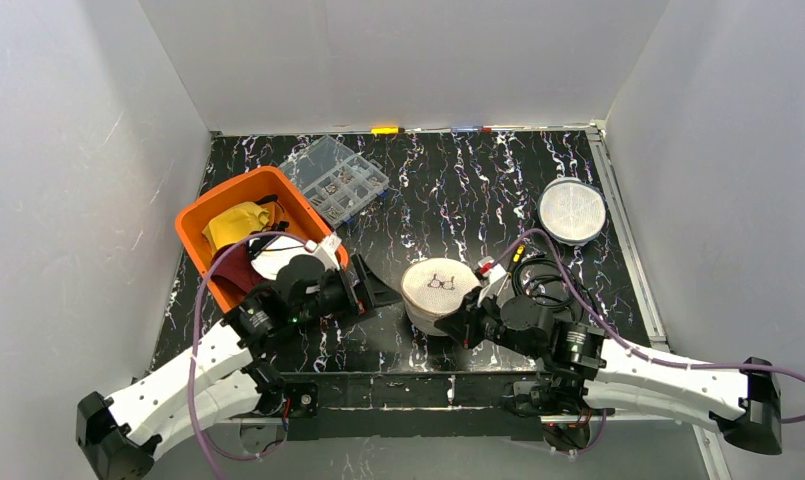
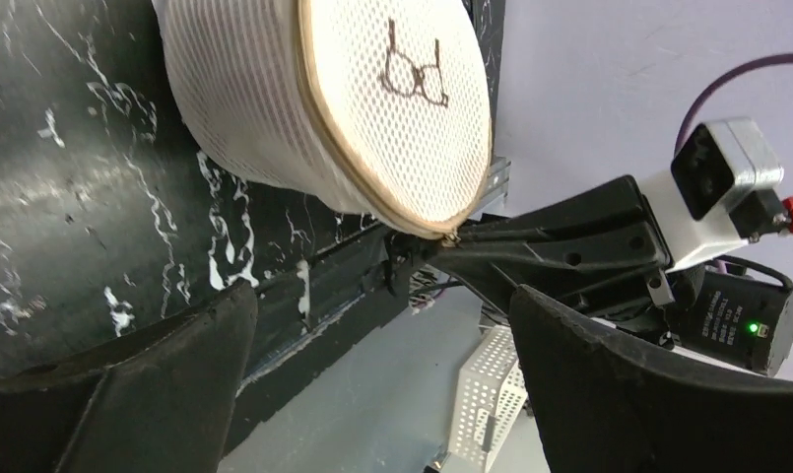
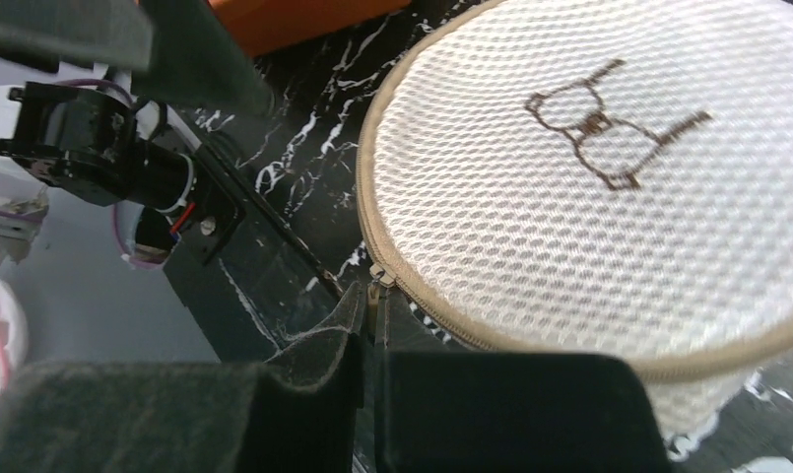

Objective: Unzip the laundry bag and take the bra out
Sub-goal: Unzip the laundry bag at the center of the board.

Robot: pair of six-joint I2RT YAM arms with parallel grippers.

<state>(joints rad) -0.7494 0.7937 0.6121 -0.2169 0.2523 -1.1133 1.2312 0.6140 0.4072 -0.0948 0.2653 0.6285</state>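
The laundry bag [image 1: 436, 292] is a round white mesh drum with a tan zipper rim and a brown bra drawing on its lid. It stands at the table's middle front, zipped shut; the bra is hidden. My right gripper [image 1: 468, 316] sits at the bag's near right edge, shut on the zipper pull [image 3: 377, 296], which hangs from the slider at the bag rim [image 3: 412, 296]. My left gripper [image 1: 370, 290] is open and empty, just left of the bag [image 2: 353, 108], jaws wide apart and short of it.
An orange bin [image 1: 210, 216] holding yellow and dark red cloth stands at the left. A clear compartment box [image 1: 335, 179] lies behind it. A round white lidded dish [image 1: 572, 210] sits at the back right. Black cable coils [image 1: 543, 272] lie right of the bag.
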